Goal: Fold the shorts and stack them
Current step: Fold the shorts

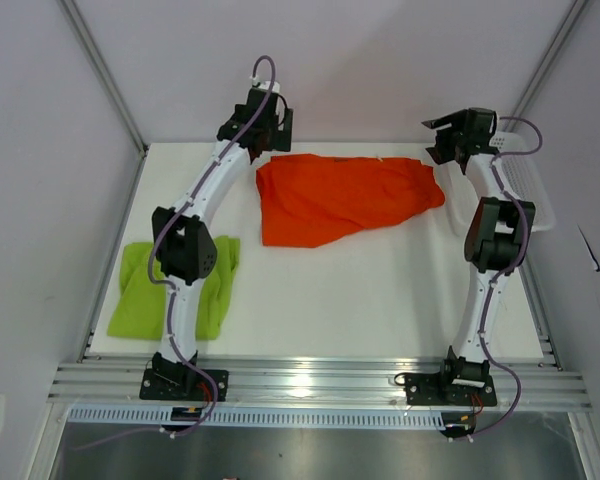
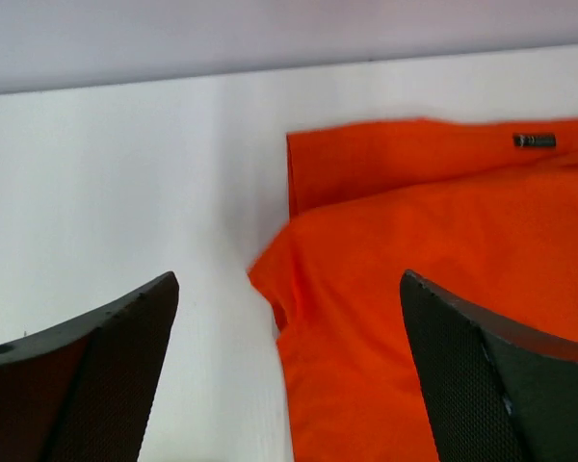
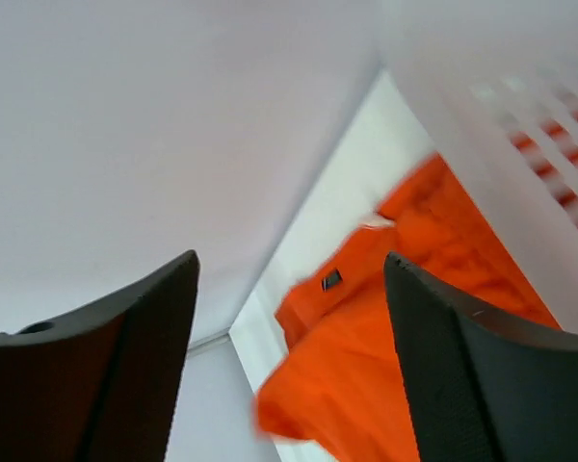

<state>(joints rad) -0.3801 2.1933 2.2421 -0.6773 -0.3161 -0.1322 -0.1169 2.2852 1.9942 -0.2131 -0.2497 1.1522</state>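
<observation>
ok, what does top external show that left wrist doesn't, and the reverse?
Top external only: lime green shorts at near left, the white mesh basket at right, the right arm. Left wrist only: the left gripper seen open and empty. Both: orange-red shorts on the white table, and a small dark label on the waistband.

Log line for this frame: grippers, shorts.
orange shorts: far centre, unheld | green shorts: near left, unheld | left gripper: open, empty, over orange shorts left edge | right gripper: open, empty
</observation>
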